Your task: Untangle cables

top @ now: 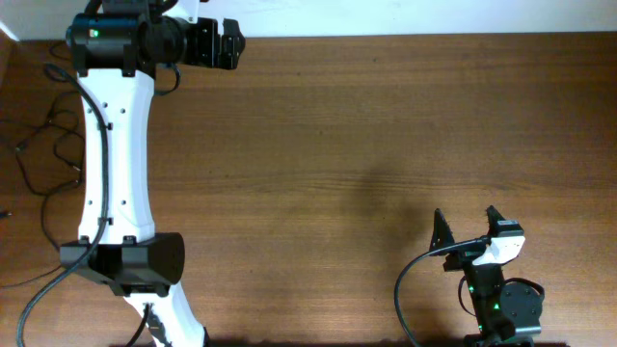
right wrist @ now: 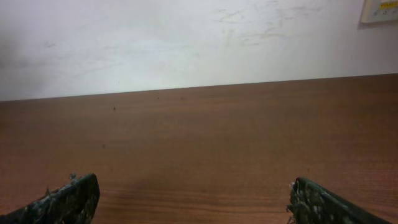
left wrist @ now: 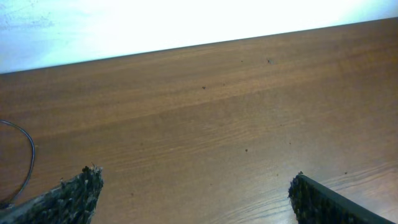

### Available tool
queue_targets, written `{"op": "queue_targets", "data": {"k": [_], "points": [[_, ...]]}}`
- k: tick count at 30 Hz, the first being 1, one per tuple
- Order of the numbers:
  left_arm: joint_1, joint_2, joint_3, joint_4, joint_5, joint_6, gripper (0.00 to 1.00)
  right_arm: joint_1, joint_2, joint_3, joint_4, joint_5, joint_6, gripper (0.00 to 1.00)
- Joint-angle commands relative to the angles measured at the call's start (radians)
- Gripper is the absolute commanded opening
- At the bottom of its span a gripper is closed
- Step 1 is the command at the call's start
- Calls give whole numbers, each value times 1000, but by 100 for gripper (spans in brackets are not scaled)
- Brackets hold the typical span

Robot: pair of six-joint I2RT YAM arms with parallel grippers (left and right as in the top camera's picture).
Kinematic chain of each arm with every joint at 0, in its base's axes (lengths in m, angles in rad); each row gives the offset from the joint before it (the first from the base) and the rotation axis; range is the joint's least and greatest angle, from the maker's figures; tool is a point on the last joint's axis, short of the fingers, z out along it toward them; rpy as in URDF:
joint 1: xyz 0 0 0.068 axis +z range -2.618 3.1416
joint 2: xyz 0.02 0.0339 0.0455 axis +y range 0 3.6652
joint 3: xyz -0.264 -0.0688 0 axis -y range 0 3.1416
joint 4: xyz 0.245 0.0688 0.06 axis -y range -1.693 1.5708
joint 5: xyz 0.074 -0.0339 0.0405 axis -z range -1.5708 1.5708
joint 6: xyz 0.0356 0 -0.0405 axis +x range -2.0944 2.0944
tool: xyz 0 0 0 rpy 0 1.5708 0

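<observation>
The cables (top: 43,145) lie as thin black loose loops at the table's far left edge, partly hidden under my left arm. A curved piece of thin cord (left wrist: 30,155) shows at the left edge of the left wrist view. My left gripper (top: 234,45) is at the table's far back, to the right of the cables and well apart from them. It is open and empty, with bare wood between its fingers (left wrist: 193,177). My right gripper (top: 467,220) is open and empty near the front right, over bare wood (right wrist: 189,183).
The wooden table (top: 366,145) ends at a white wall (right wrist: 186,43) at the back. A thicker black cable (top: 29,294) runs along my left arm's base, and another (top: 405,289) loops by my right arm's base.
</observation>
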Motion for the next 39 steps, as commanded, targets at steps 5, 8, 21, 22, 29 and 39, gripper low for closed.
{"op": "queue_targets", "data": {"k": [5, 8, 21, 22, 29, 39], "points": [[-1, -128, -65, -43, -113, 21, 99, 6, -12, -8, -3, 12, -2, 99], [-1, -299, -320, 98, -135, 20, 100, 6, -12, -8, -3, 12, -2, 99], [26, -1194, -1775, 1133, -135, 20, 99, 6, -12, -8, -3, 12, -2, 99], [40, -1289, -1904, 1223, -135, 21, 99, 6, -12, -8, -3, 12, -2, 98], [122, -1621, -2169, 1278, -135, 70, 99, 6, -12, -8, -3, 12, -2, 99], [122, -1811, -2336, 1321, -176, 218, 99, 6, -12, -8, -3, 12, -2, 99]]}}
